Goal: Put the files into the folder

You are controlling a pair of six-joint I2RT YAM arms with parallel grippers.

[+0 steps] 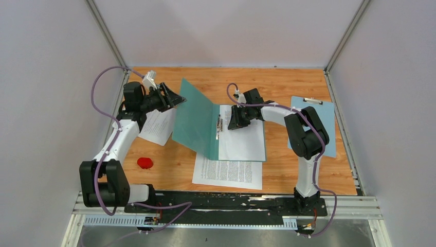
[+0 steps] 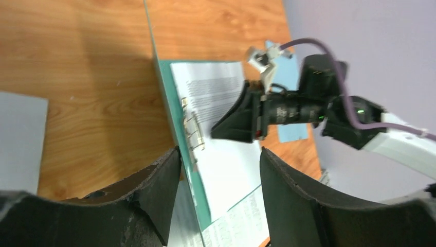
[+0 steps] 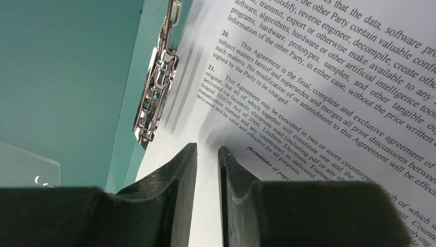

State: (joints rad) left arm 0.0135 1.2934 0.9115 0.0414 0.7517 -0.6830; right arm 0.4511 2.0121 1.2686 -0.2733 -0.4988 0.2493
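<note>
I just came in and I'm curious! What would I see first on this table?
The teal folder in the middle, lying open with its left cover tipped up beside the left gripper. The right gripper is down over a printed sheet inside it, and another sheet lies just outside the folder, nearer the arms.

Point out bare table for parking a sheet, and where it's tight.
Free: back strip of table between the folder and the clipboard; front-left wood between the red object and the loose sheet. Tight: centre, where the right end effector sits over the filed sheet inside the folder.
</note>
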